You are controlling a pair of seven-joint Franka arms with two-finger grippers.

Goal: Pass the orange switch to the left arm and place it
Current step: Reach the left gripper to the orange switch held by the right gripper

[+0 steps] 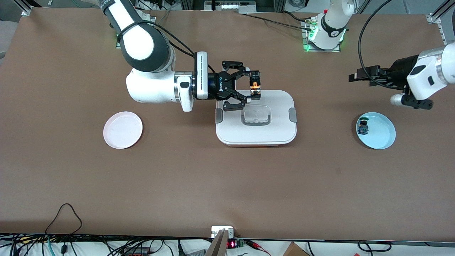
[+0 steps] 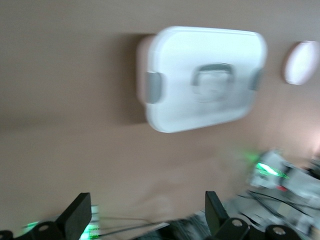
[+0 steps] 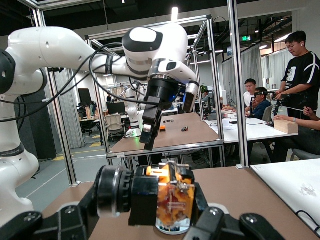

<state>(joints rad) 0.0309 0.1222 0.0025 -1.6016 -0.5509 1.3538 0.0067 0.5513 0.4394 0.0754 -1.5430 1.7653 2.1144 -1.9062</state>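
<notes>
The orange switch (image 1: 255, 84) hangs in the air over the edge of the white box (image 1: 256, 133) that faces the robots' bases. My right gripper (image 1: 251, 85) is shut on it, and its black cap and orange body fill the right wrist view (image 3: 172, 200) between the fingers (image 3: 212, 222). My left gripper (image 1: 355, 78) is open and holds nothing, up over bare table toward the left arm's end. In the left wrist view its fingers (image 2: 80, 212) stand wide apart, with the box (image 2: 205, 75) farther off.
A light blue plate (image 1: 382, 133) near the left arm's end holds a small switch with a green cap (image 1: 363, 127). A pale pink plate (image 1: 122, 129) lies toward the right arm's end. The left arm (image 3: 150, 55) shows in the right wrist view.
</notes>
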